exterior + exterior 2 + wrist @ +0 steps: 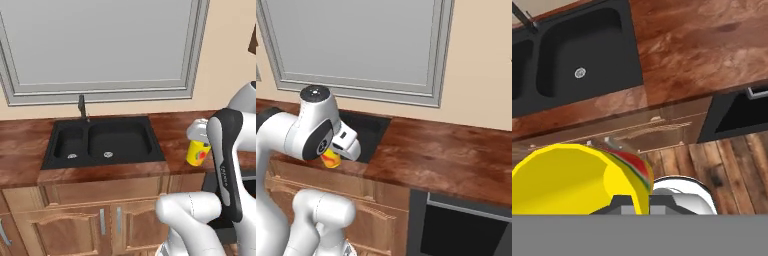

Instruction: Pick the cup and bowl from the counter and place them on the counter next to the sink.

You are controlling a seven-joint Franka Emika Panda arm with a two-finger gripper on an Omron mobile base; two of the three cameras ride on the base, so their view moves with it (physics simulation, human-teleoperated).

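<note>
Closest to the hand camera, the cup [577, 180] is seen from its open mouth: a bright yellow tumbler with a red mark on its side, gripped at its rim by the jaws, which are closed tight on the thin wall. From the left base view, the cup [198, 153] is held in the air just past the front right corner of the sink [102, 142], with the white hand of the gripper [199, 142] directly above it. From the right base view, the yellow and red bottom of the cup [331, 158] is seen under the gripper [338, 152], above the front edge of the surface.

The sink is a matte black double basin with a silver drain in each basin and a thin black faucet [82, 107] behind it. It is set into the reddish-brown wood-grain surface [446, 155], which runs on to the right of the sink as a wide bare stretch. Light wooden cabinets [100, 215] are seen below the surface, and a window [100, 45] with a grey frame is set in the wall above the sink. A wooden plank floor [722, 170] is seen below the cup in the hand view.
</note>
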